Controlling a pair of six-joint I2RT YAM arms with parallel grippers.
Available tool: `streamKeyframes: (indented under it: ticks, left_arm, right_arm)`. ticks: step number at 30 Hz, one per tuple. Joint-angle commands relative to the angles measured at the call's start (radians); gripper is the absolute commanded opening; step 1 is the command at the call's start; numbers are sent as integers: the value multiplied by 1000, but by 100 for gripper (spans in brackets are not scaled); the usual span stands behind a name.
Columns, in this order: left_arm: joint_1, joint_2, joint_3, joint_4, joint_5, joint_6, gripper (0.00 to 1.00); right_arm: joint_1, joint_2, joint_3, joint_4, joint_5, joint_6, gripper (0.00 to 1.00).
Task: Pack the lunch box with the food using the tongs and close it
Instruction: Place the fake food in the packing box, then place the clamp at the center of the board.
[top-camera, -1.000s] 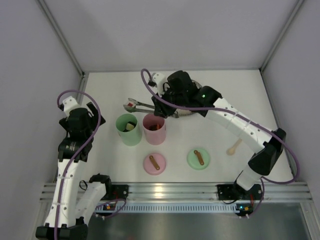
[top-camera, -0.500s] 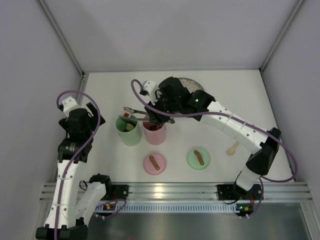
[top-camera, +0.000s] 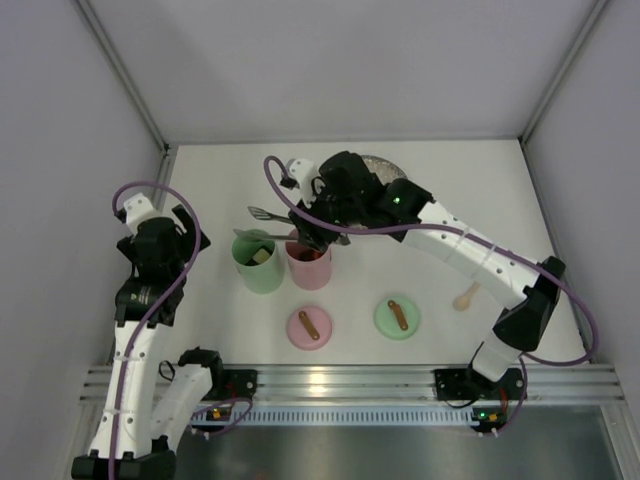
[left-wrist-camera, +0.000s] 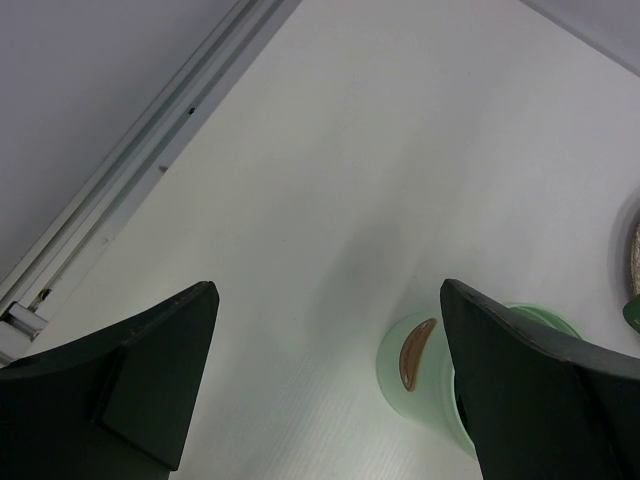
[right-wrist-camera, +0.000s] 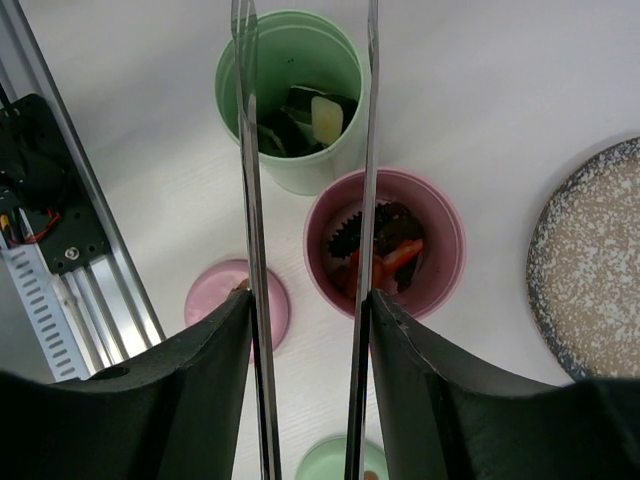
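Note:
My right gripper (right-wrist-camera: 307, 300) is shut on the silver tongs (right-wrist-camera: 250, 200), one finger outside each arm. The two arms stand apart with nothing between the tips, which hang over the green cup (right-wrist-camera: 300, 175). That cup holds dark and pale food pieces (right-wrist-camera: 315, 115). Beside it, the pink cup (right-wrist-camera: 440, 215) holds red and black food (right-wrist-camera: 395, 255). From above, the tongs (top-camera: 268, 224) point left from the right gripper (top-camera: 318, 228) over the green cup (top-camera: 258, 264) and pink cup (top-camera: 309, 264). My left gripper (left-wrist-camera: 328, 290) is open and empty, left of the green cup (left-wrist-camera: 430, 345).
A pink lid (top-camera: 309, 327) and a green lid (top-camera: 397, 317), each with a brown handle, lie in front of the cups. A wooden spoon (top-camera: 467, 294) lies at the right. The speckled plate (right-wrist-camera: 590, 280) sits behind the cups, partly under my right arm.
My right arm shifted the tongs slightly at the green cup. The arms then spread, and the small piece between the tips is gone from them. The left arm stayed still.

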Motion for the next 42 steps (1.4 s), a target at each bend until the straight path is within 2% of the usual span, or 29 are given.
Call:
streamKeyframes:
  ticks: [1, 6, 10, 16, 22, 28, 35, 42]
  left_arm:
    - [-3, -12, 4, 34, -6, 13, 99]
    - [-5, -12, 7, 32, -2, 10, 99]
    - [-14, 0, 33, 28, -2, -1, 99]
    - [-20, -28, 57, 9, 22, -59, 99]
    - [-20, -42, 114, -34, 96, -52, 99]
    - [-20, -49, 157, -60, 103, -13, 99]
    - [-20, -52, 180, -87, 160, 16, 99]
    - [-43, -45, 171, -90, 99, 30, 99]
  right_arm:
    - [19, -91, 45, 55, 35, -2, 49]
    - [-7, -178, -10, 90, 104, 52, 48]
    - [-67, -290, -116, 101, 147, 118, 48]
    - [-188, -457, -298, 92, 227, 178, 48]
    - [-329, -575, -440, 76, 283, 214, 48]
    - [-442, -624, -516, 84, 309, 253, 47]
    - [-521, -649, -556, 87, 320, 271, 47]
    - [-590, -649, -625, 130, 342, 291, 47]
